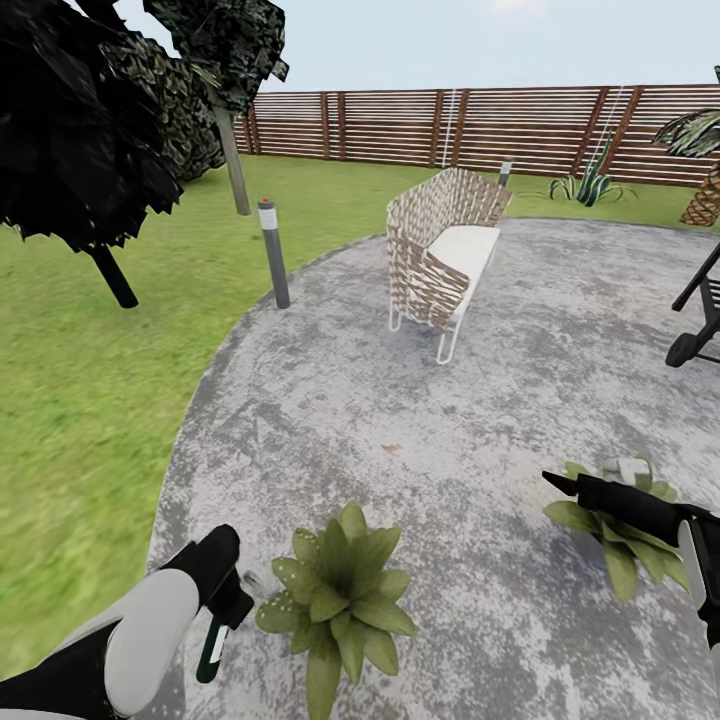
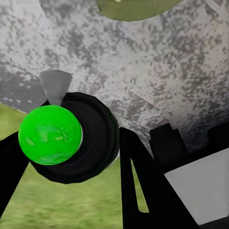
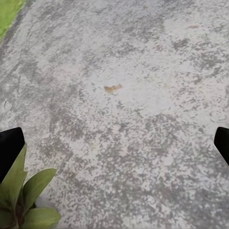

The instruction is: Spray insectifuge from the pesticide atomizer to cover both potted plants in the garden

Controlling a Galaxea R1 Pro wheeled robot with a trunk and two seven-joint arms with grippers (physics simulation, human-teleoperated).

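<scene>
My left gripper [image 1: 232,605] is at the lower left, shut on the pesticide atomizer [image 1: 215,645], whose green-and-white body hangs below the fingers. In the left wrist view the atomizer [image 2: 50,135] shows a bright green round end in a black ring, held between the dark fingers [image 2: 136,176]. Just right of it stands one potted plant [image 1: 340,600], a low rosette of broad green leaves on the paving. The second potted plant [image 1: 620,535] sits at the lower right, partly under my right gripper [image 1: 560,485]. That gripper [image 3: 116,143] is open and empty, with leaves [image 3: 28,200] at its side.
A woven bench [image 1: 440,255] stands on the grey paved patio [image 1: 400,420]. A bollard light [image 1: 272,255] is at the patio's left edge, with dark trees [image 1: 90,130] on the grass beyond. A black chair frame [image 1: 700,320] is at the right. A wooden fence [image 1: 450,125] closes the back.
</scene>
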